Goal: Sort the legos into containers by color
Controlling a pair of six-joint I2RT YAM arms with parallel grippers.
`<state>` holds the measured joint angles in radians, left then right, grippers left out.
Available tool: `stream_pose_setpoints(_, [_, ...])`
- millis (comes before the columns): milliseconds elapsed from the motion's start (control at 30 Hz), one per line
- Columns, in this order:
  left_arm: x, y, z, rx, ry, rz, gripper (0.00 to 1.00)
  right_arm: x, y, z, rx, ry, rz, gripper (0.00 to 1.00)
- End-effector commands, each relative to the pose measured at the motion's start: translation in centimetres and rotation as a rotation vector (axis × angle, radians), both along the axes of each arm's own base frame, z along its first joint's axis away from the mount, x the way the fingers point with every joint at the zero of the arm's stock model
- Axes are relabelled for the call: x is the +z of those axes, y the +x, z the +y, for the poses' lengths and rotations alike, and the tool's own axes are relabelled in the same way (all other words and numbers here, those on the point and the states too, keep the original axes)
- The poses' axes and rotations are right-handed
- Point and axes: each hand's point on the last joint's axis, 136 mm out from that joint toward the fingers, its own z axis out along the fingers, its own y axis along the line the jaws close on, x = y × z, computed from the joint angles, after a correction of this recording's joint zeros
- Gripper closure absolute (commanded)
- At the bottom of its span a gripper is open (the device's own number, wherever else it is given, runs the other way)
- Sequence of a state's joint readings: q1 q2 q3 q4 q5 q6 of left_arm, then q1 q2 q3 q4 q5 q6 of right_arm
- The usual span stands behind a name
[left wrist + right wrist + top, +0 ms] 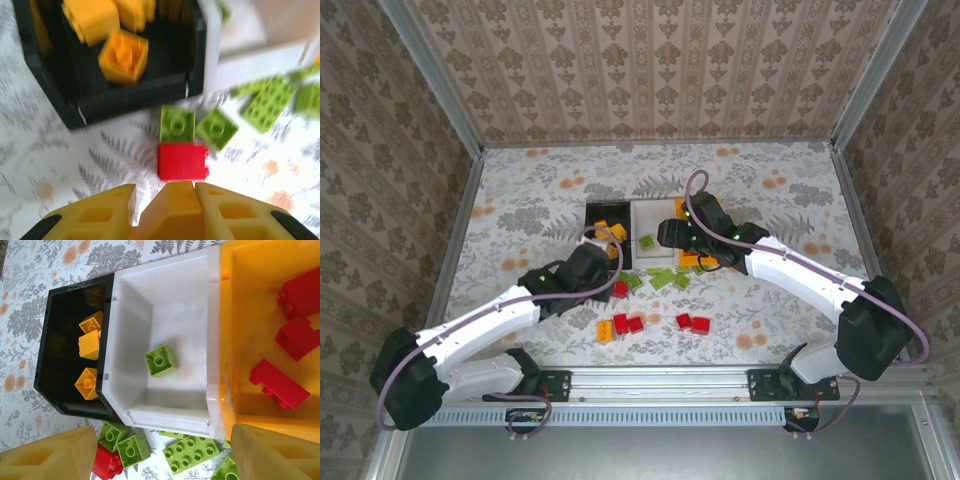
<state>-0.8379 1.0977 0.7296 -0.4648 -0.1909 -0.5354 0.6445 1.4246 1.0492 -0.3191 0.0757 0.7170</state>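
Observation:
My left gripper [596, 268] [165, 200] is just in front of the black container [607, 232] [130, 97], shut on an orange-yellow lego [167, 212] wedged between its yellow fingers. A red lego [182, 161] and two green legos [177, 125] lie right ahead of it. More orange-yellow legos [123, 55] [89, 345] sit inside the black container [65, 370]. My right gripper [685, 235] [160, 460] hovers open over the front of the white container [650, 222] [165, 415], which holds one green lego [161, 360]. The orange container [227, 340] holds three red legos [279, 383].
Loose green legos [662, 278] [191, 454] lie in front of the containers. Several red legos [692, 323] and one orange-yellow lego [605, 330] lie nearer the table's front edge. The three containers stand side by side mid-table, with patterned walls all round.

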Motion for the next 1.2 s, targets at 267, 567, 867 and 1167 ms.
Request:
stream_pose_setpoints(267, [1.5,11.9,-1.4,0.060,0.027,-0.076,0.68,0.6,-1.5,-2.3,-0.050,0.005,-0.022,0.27])
stream_pose_setpoints(567, [0.9,15.3,-2.0,0.076,0.055,-0.050,0.46,-1.8,-4.5,-3.8,-0.025,-0.042,0.074,0.26])
stream_pose_setpoints(867, [7.5,13.3,-4.0,0.024,-0.144,-0.125,0.02,-6.6,-9.8,-6.3,0.005,-0.134,0.253,0.26])
stream_pose_setpoints(1167, [12.7,3.9,-6.6,-0.124,-0.270,-0.256,0.00,-9.6,-14.5,-6.9,0.090,-0.188,0.365,0.24])
